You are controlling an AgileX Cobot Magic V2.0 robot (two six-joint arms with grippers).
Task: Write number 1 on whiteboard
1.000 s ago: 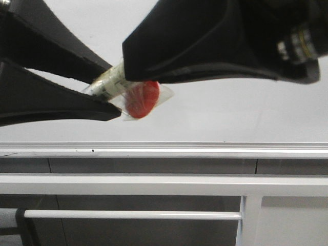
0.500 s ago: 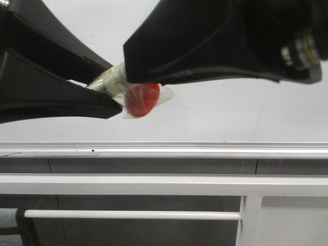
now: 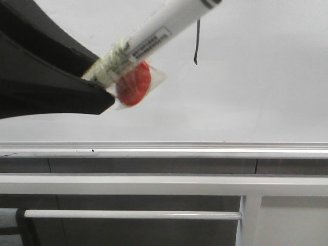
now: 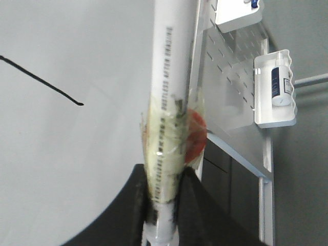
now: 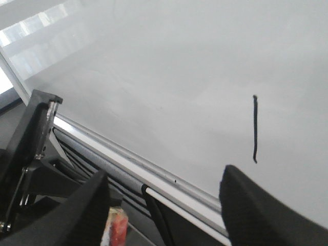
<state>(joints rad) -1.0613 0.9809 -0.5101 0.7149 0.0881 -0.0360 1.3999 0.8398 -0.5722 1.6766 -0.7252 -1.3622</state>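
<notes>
On the whiteboard [image 3: 246,92] stands the number 1 [image 3: 196,43], a thin black near-vertical stroke with a small hook at its lower end; it also shows as number 1 [image 5: 254,128] and number 1 [image 4: 43,84]. My left gripper [image 3: 100,82] is shut on the taped end of a white marker pen [image 3: 169,23], which slants up and right with its tip out of view. A red disc [image 3: 134,84] is taped to the pen. In the left wrist view the pen [image 4: 169,92] sits between the black fingers [image 4: 200,215]. My right gripper [image 5: 164,215] is open and holds nothing.
The board's silver rail [image 3: 164,149] runs across below it, with white metal bars [image 3: 133,214] lower down. Beside the board, a perforated white panel [image 4: 230,82] carries a small white shelf [image 4: 277,118] with a bottle [image 4: 281,84].
The right gripper, which was on the pen's upper part, has let go and left the front view. The pen barrel and the black stroke now show. The left gripper shifted slightly up.
</notes>
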